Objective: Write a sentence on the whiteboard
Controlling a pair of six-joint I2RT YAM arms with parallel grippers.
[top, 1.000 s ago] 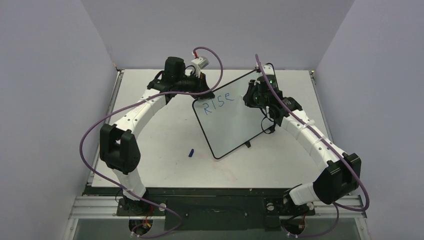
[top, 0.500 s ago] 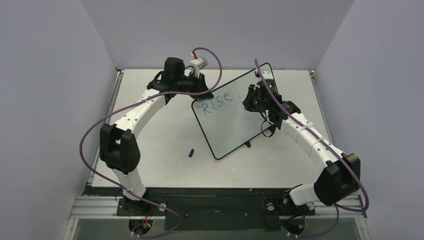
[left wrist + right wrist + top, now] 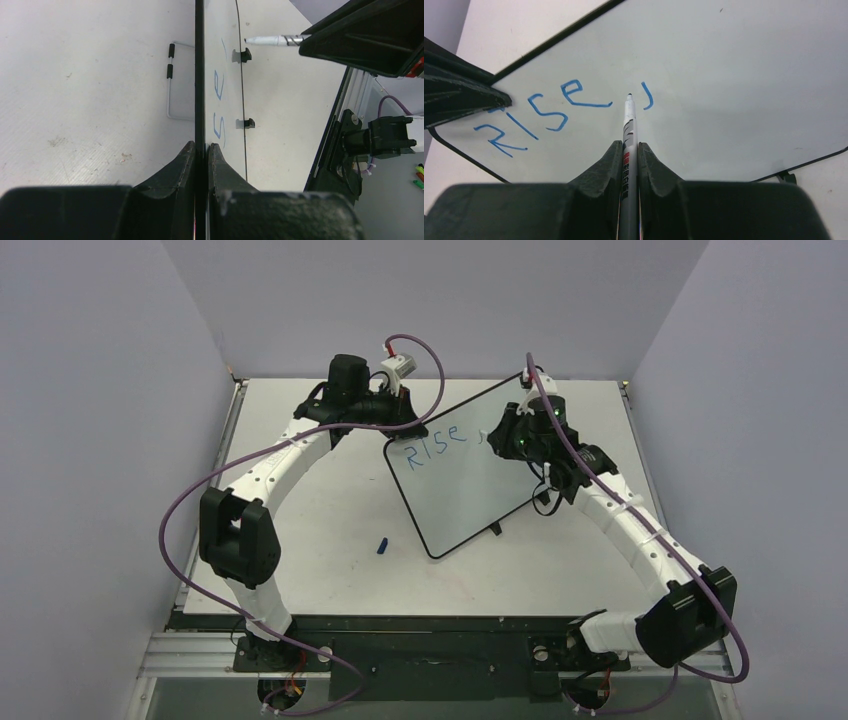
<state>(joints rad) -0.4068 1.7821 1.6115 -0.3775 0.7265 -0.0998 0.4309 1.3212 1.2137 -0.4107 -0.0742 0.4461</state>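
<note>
left gripper (image 3: 201,146) fingers pinch the whiteboard (image 3: 470,490) at its far-left edge; the board sits mid-table (image 3: 320,490), right of centre. Blue text (image 3: 544,110) "Rise," runs along its top. right gripper (image 3: 629,150) fingers clamp the marker (image 3: 628,125), tip between "e" and comma, contact unclear.

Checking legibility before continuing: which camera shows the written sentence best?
Right wrist: the sentence faces the lens, large, reading "Rise,". Top external shows it small on the whiteboard; left wrist sees the board edge-on, letters squashed.
</note>
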